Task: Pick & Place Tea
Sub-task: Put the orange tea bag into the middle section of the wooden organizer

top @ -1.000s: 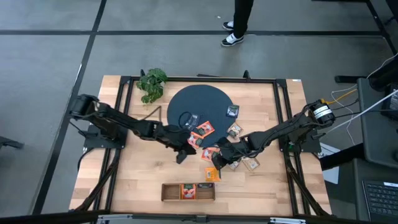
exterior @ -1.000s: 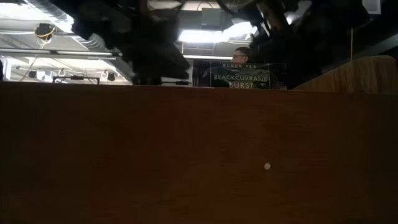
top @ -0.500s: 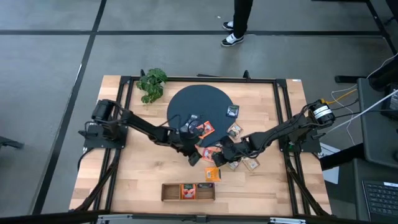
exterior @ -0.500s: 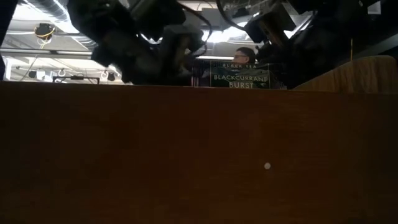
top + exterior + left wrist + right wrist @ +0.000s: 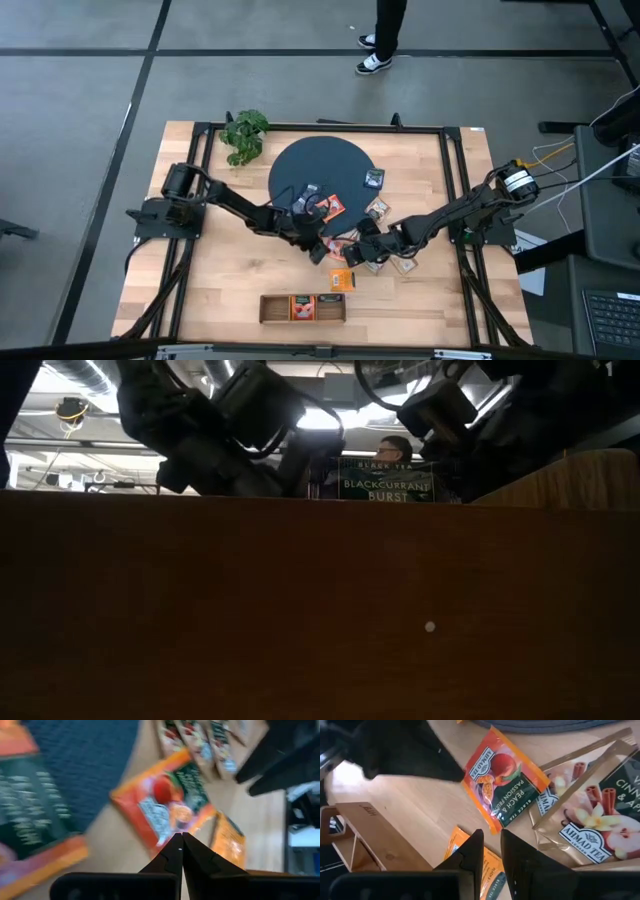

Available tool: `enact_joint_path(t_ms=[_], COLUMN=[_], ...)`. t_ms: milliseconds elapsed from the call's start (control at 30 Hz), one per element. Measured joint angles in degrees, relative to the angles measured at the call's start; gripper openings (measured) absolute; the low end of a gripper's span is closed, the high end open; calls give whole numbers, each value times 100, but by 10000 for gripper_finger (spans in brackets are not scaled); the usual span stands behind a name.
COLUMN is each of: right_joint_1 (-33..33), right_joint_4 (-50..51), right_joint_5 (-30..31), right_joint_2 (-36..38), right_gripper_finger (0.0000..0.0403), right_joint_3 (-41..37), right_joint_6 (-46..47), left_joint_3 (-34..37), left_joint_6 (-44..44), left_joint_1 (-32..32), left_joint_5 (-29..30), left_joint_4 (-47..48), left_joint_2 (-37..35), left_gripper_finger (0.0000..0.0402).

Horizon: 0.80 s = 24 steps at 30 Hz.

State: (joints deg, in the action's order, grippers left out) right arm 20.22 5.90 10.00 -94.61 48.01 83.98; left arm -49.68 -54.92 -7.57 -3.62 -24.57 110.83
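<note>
Several small square tea sachets lie flat around the near right rim of the dark round mat (image 5: 322,170). A red-orange peach sachet (image 5: 344,242) (image 5: 505,782) lies on the wood between my two grippers. My left gripper (image 5: 322,252) (image 5: 180,839) is shut, its tips at that sachet's (image 5: 172,805) near edge. My right gripper (image 5: 353,258) (image 5: 491,845) is narrowly open, low over the table beside an orange sachet (image 5: 487,870) (image 5: 342,279). Beige sachets (image 5: 590,820) lie to its right. My left gripper has its shut fingertips (image 5: 176,845) at the edge of the red-orange sachet (image 5: 165,832), slanting down from the table's left. I cannot tell whether they touch it or the wood.
The long wooden tray (image 5: 302,307) (image 5: 365,837) lies near the table's near edge with sachets in it, and fills the low view. A leafy plant (image 5: 245,133) stands at the far left. More sachets (image 5: 318,200) lie on the mat. A person (image 5: 385,30) stands beyond the table.
My left arm has mainly come down, lowering its gripper toward the red-orange sachet, close to my right gripper.
</note>
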Motion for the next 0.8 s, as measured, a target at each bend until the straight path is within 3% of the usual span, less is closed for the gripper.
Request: enact_joint_path(t_ms=[333, 533, 800], right_joint_1=[-13, 19, 25], right_joint_4=[257, 294, 393], right_joint_5=[110, 109, 92], right_joint_2=[-2, -2, -2], right_gripper_finger=[69, 69, 69], right_joint_3=[0, 0, 2], right_joint_6=[444, 598, 602], left_joint_3=[-10, 3, 3], left_joint_6=[4, 39, 1041], left_joint_1=[109, 113, 69], left_joint_5=[278, -3, -88], left_joint_4=[235, -384, -190], left_joint_2=[-18, 6, 5], left_gripper_finger=[3, 3, 2])
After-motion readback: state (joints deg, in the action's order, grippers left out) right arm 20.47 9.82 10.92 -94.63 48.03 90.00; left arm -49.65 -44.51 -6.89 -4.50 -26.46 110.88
